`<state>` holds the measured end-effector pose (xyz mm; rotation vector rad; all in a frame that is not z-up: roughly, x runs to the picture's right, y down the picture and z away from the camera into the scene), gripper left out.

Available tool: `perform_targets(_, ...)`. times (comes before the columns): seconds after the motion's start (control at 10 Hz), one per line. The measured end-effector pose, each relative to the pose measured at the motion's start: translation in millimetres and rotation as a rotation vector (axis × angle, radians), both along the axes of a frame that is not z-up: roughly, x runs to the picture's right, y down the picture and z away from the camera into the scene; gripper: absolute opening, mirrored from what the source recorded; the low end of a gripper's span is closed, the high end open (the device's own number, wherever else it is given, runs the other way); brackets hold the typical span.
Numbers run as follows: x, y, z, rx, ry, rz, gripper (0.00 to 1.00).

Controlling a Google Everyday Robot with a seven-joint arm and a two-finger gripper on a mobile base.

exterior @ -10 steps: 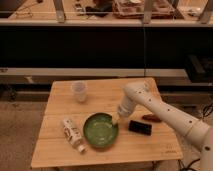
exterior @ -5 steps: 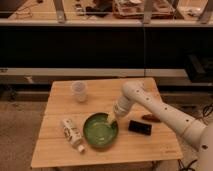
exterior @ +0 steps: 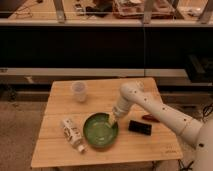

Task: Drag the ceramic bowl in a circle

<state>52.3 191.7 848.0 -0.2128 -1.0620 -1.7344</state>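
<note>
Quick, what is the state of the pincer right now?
Pincer: at the right rim of the ceramic bowl; open or closed cannot be told.

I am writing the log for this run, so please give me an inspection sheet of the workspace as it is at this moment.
Surface: wooden table, light planks, level.
Job's things: ceramic bowl, green, upright, at the front middle of the table.
Clutter: white cup upright behind the bowl; bottle lying at the bowl's picture-left side; flat black object at its picture-right side; small red item just behind that.
Grippers: gripper lowered at the bowl's picture-right rim.
Cables: black ones at the picture's right edge.
Surroundings: dark counter behind the table, with things on top too unclear to name; speckled floor.
</note>
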Motion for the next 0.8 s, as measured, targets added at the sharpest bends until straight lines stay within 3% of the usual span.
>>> perform_targets(0.1,-1.7,-2.4,-0.4,0.003,-0.001,-0.004,0.2)
perform_targets(0.4,-3.9,-12.0,0.8,0.009,0.001,0.0,0.0)
perform_targets(0.8,11.5,-36.0,16.0,-0.013,0.091,0.06,0.0)
